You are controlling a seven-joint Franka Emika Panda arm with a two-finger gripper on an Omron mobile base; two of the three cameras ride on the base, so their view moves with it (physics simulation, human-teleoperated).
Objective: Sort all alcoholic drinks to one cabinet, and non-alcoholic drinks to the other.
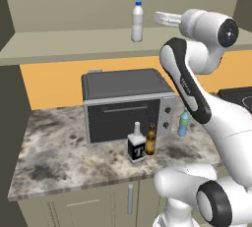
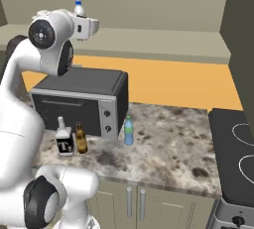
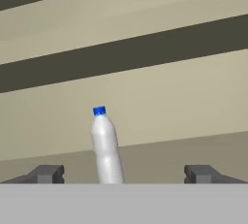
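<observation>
A whitish bottle with a blue cap [image 1: 137,23] stands upright on the open cabinet shelf [image 1: 74,44] above the counter; its cap [image 2: 78,6] peeks over my arm in the right base view. My gripper [image 1: 160,18] hangs open just right of it, not touching. In the hand view the bottle [image 3: 106,150] stands ahead, between the spread fingertips [image 3: 46,173] of the gripper [image 3: 123,175]. On the counter stand the square "T" bottle [image 1: 136,145], the brown beer bottle [image 1: 150,141] beside it, and the blue green-topped bottle [image 1: 183,124].
A dark microwave [image 1: 125,103] sits on the marbled counter [image 1: 54,157] behind the three bottles. A black stovetop [image 2: 233,148] lies to the right. The dark cabinet side [image 2: 240,39] rises at far right. My arm arches over the microwave.
</observation>
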